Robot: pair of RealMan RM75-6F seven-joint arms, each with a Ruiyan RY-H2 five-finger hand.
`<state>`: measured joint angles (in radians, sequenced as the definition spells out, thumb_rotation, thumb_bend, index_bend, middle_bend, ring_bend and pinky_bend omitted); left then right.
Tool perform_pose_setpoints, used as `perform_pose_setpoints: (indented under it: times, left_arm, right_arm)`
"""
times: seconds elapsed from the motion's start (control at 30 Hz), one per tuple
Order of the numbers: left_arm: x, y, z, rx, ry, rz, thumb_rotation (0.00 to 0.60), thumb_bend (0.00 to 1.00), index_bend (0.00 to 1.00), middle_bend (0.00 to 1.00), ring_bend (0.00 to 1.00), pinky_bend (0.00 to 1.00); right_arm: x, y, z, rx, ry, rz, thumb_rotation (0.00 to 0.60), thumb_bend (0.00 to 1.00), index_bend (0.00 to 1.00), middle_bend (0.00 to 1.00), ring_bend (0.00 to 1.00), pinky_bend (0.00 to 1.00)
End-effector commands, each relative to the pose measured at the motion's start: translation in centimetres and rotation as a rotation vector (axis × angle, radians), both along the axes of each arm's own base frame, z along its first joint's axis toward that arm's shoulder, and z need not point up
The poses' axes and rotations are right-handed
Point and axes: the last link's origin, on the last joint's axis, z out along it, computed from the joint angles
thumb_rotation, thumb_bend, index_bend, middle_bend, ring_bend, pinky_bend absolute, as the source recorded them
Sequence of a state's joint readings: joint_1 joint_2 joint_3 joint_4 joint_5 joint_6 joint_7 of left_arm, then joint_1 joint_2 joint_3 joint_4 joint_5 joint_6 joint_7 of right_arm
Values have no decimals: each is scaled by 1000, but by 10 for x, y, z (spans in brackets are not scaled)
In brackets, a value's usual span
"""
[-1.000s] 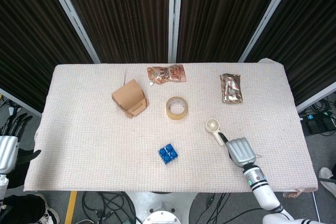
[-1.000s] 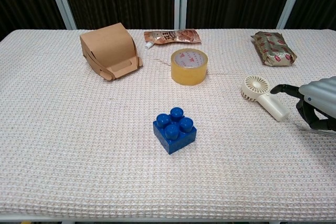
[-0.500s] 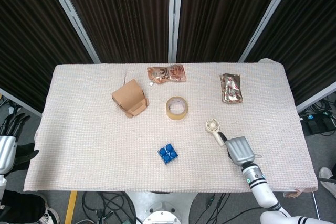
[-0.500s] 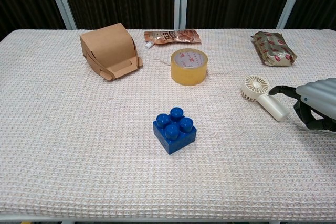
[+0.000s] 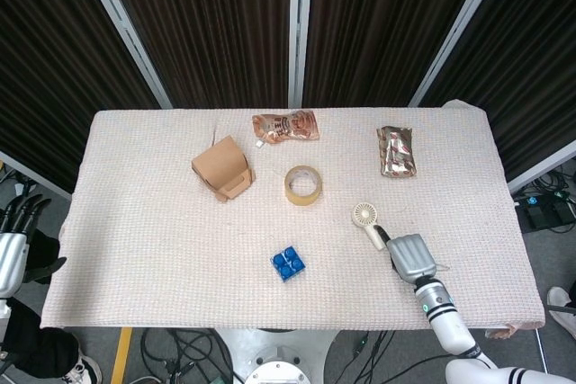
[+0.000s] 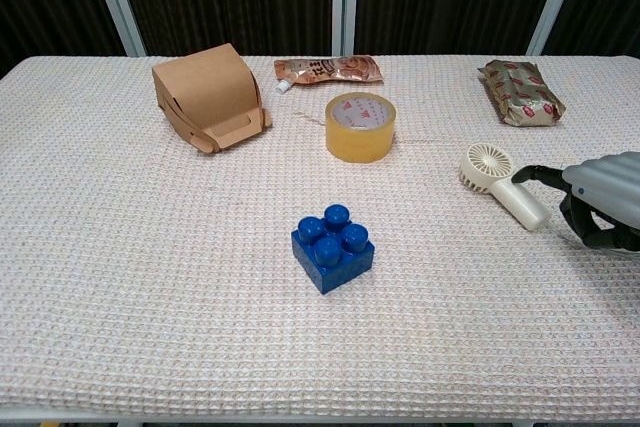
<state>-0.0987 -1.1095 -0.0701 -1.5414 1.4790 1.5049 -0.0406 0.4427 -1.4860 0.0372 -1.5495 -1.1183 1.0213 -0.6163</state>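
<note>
White handheld fan (image 6: 503, 187) lies just beside the right hand (image 6: 603, 202) (curled, holding nothing), tape roll (image 6: 360, 126) beyond.

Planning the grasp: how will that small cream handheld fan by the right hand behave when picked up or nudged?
The small cream handheld fan lies flat on the woven tablecloth, so it probably won't roll. It looks like light, rigid plastic. A nudge from the right hand on its slim handle would likely pivot it around the round head.

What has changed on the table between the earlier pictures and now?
Very little. The right hand has stayed in place by the handle of the small cream handheld fan; a grip is not visible. The left hand, beside the table, barely moved. The fan, blue toy brick and tape roll stayed put.
</note>
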Motion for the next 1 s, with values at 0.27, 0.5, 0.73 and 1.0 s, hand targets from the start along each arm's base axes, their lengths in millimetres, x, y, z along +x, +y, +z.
perform_pose_setpoints:
  times: [0.27, 0.5, 0.73, 1.0]
  left_arm:
    - [0, 1, 0, 1, -2, 0, 600, 0, 114, 83, 30, 253]
    - [2, 1, -1, -2, -2, -4, 600, 0, 115, 83, 30, 253]
    - [6, 2, -4, -7, -3, -12, 600, 0, 114, 83, 30, 253]
    - [13, 3, -6, -16, 3, -29, 600, 0, 114, 83, 30, 253]
  right_arm:
    - [0, -2, 2, 1, -9, -9, 600, 1000, 121, 997, 907, 833]
    - [10, -1, 39, -143, -90, 55, 600, 1000, 121, 997, 908, 833]
    - [4, 6, 92, -334, -173, 126, 600, 1000, 121, 997, 908, 833]
    - [-44, 30, 146, -553, -131, 170, 600, 564, 54, 354, 278, 176]
